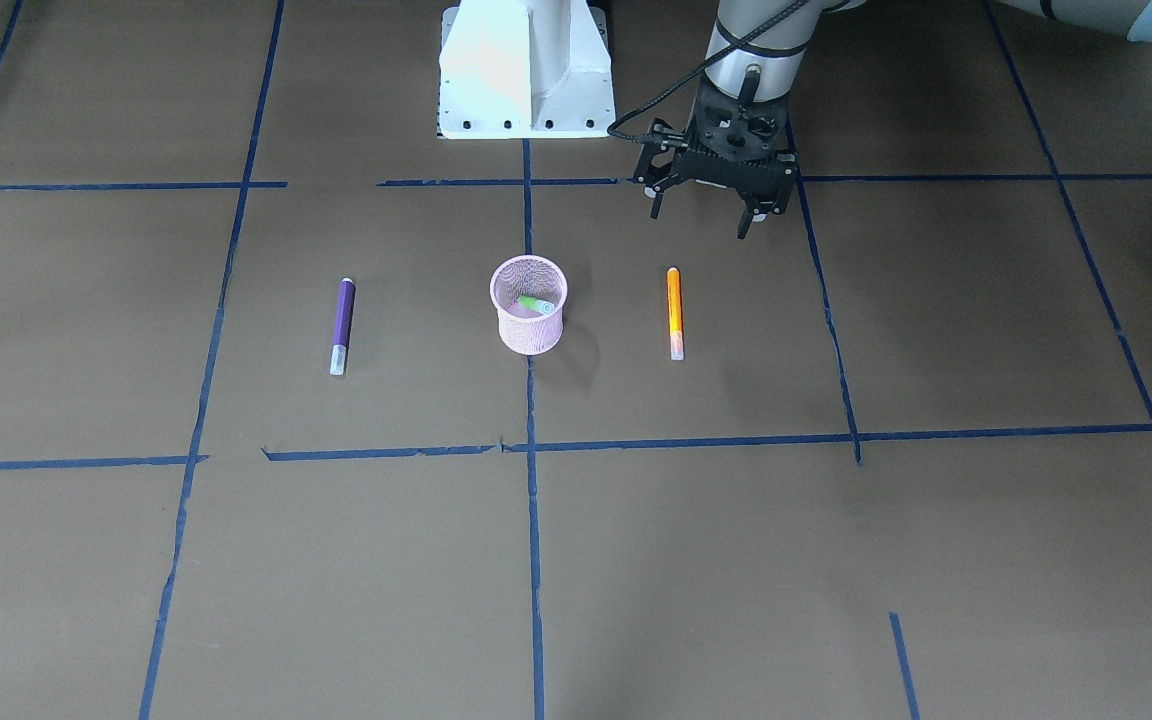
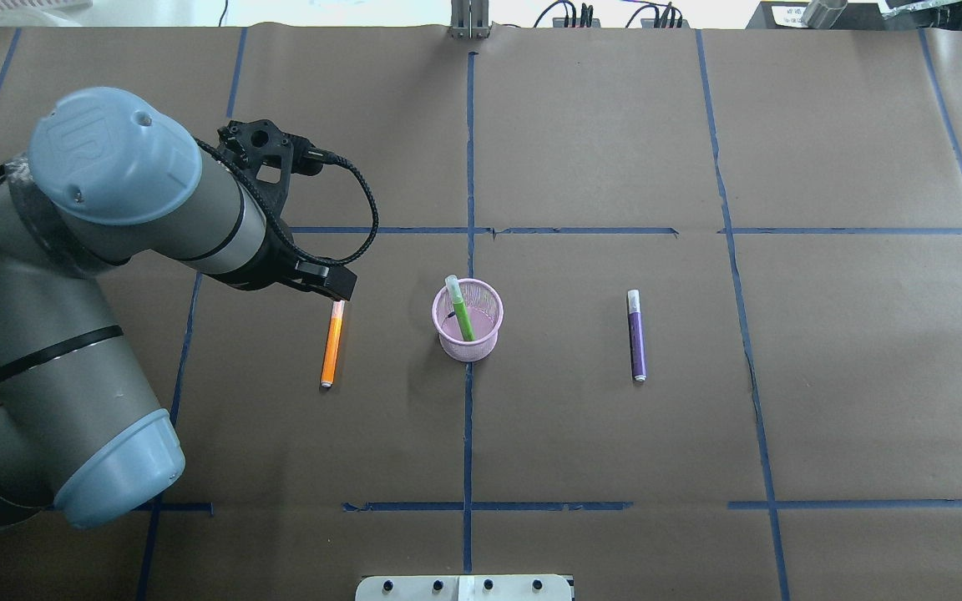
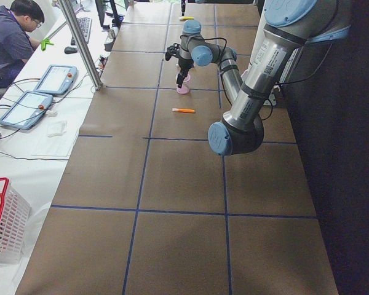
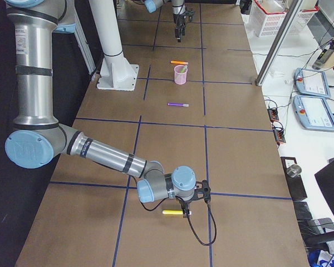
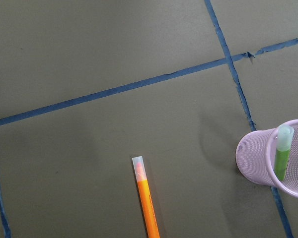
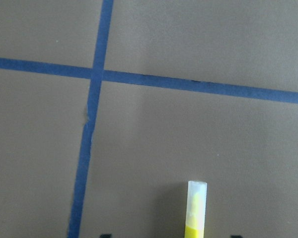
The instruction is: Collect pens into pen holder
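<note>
Robot lab: tape-gridded table [image 2: 598, 133], operator consoles [image 3: 52, 78]

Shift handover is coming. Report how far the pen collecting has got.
Done: the green pen stands in the pen holder. In hand: nothing gripped; the left gripper hangs open near the orange pen, the right gripper is over the yellow pen. Left: orange, yellow and the purple pen, all lying on the table.
</note>
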Available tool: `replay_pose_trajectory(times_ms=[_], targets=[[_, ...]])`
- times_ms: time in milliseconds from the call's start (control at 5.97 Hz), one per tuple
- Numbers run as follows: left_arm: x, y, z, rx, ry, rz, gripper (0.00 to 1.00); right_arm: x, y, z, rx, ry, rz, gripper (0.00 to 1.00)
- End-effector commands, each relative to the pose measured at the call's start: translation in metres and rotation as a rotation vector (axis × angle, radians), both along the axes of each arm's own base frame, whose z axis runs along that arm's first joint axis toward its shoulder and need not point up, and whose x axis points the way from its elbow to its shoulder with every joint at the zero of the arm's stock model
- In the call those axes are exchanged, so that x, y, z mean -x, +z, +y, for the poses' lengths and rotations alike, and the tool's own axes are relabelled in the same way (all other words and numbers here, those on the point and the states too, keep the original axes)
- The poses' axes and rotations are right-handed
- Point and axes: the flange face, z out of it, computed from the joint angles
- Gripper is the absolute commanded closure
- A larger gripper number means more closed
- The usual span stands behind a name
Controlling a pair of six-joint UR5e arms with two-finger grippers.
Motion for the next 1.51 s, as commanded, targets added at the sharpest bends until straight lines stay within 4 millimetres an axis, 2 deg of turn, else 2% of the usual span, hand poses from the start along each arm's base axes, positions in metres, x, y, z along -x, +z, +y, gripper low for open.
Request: replay_pose_trajectory(times_ms=[0, 167, 1005, 1172, 1339], targets=[[0.001, -0.001, 0.0, -0.002, -0.001, 0.002, 0.0, 0.008, 0.015, 0.003, 0.02, -0.019, 0.031, 0.27], [0.001, -0.001, 0.0, -0.001, 0.0, 0.001, 0.0, 0.011, 0.025, 0.007, 0.032, -0.028, 0.052, 0.3], [0.003, -0.004, 0.002, -0.005, -0.001, 0.009, 0.0, 0.018, 0.034, 0.008, 0.05, -0.045, 0.074, 0.51], [0.005, -0.006, 0.004, -0.009, -0.001, 0.015, 0.0, 0.018, 0.033, 0.007, 0.055, -0.038, 0.072, 0.8], [0.007, -0.008, 0.005, -0.012, -0.001, 0.019, 0.0, 0.019, 0.031, 0.005, 0.05, -0.037, 0.069, 0.99]])
